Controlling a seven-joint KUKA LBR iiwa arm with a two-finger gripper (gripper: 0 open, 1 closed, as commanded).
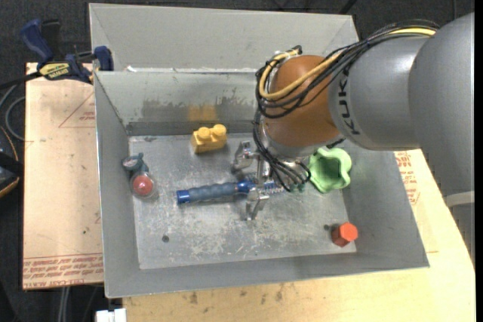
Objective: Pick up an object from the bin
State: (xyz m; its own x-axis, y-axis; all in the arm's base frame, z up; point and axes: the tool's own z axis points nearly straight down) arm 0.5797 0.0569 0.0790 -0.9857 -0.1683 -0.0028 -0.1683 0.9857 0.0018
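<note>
My gripper (248,183) is low in the middle of the bin, open. One finger (243,157) stands behind the right end of a blue stick-shaped tool (207,194) and the other (253,209) in front of it, so that end lies between them. The tool lies flat, pointing left. A green cup-like thing (330,168) sits just right of the gripper, partly behind the wrist. A yellow block (209,137) rests near the back wall, left of the gripper.
A red ball with a grey piece (140,179) lies at the left wall. A small orange-red block (343,234) sits in the front right corner. The arm and its orange cover hang over the bin's right half.
</note>
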